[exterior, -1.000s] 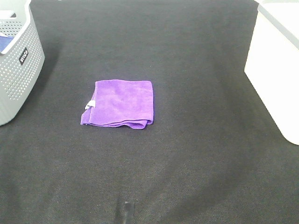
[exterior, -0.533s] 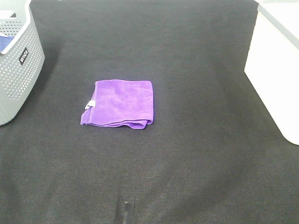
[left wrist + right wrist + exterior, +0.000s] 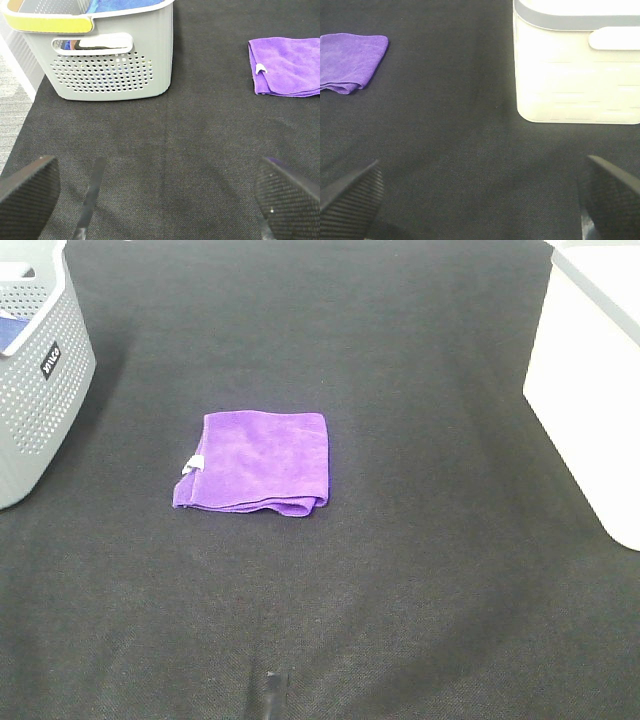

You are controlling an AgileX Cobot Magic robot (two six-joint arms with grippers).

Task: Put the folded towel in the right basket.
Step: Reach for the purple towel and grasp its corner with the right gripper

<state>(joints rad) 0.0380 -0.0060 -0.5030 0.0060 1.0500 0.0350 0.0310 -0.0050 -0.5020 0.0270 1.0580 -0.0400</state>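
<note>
Exterior high: folded towel (image 3: 252, 461) flat, centre-left, awaiting pickup.
Right basket (image 3: 590, 390): far right edge, well apart from it.
Left gripper (image 3: 157, 195), right gripper (image 3: 480, 200): jaws wide, empty.

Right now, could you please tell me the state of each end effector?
Left end effector: open, holding nothing.
Right end effector: open, holding nothing.

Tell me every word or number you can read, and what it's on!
Black label on the grey basket: white letters, too small and blurred to read.
White tag on the purple towel: no print can be made out.
White basket: no writing shows.
</note>
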